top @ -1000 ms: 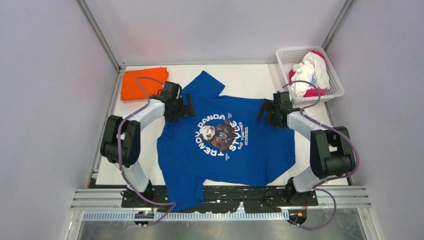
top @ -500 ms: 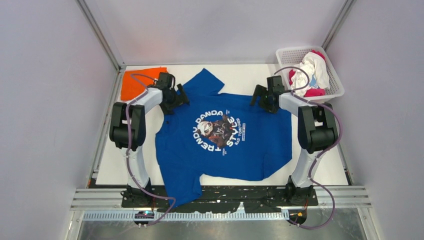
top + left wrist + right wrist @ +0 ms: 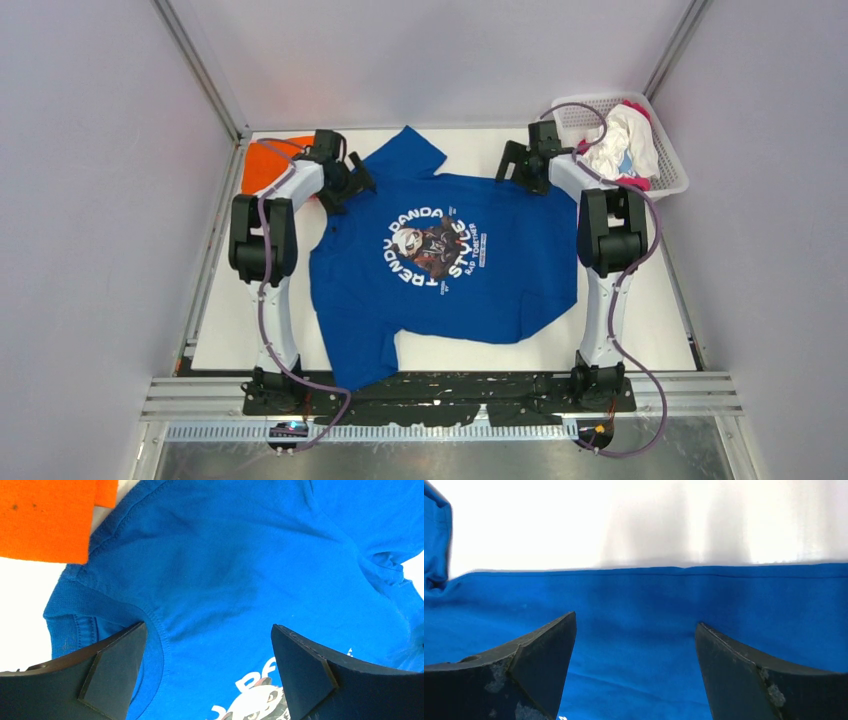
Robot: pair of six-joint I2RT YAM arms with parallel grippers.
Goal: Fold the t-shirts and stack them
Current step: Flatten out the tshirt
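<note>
Upper left of the top view: left gripper [image 3: 355,188] spread wide and empty over the collar and upper shoulder of the blue t-shirt [image 3: 450,265], just beside the folded orange t-shirt [image 3: 258,170]. Centre: flat and print up on the table [image 3: 650,300], long axis running left to right, collar at left, hem at right, one sleeve toward the top of frame and one toward the bottom. Right of centre, near the top: right gripper [image 3: 512,168] likewise wide and empty over the upper hem corner, fabric edge straight ahead of the fingers in its wrist view; each arm nearest its own end, both pushing the shirt toward the back of the table.
</note>
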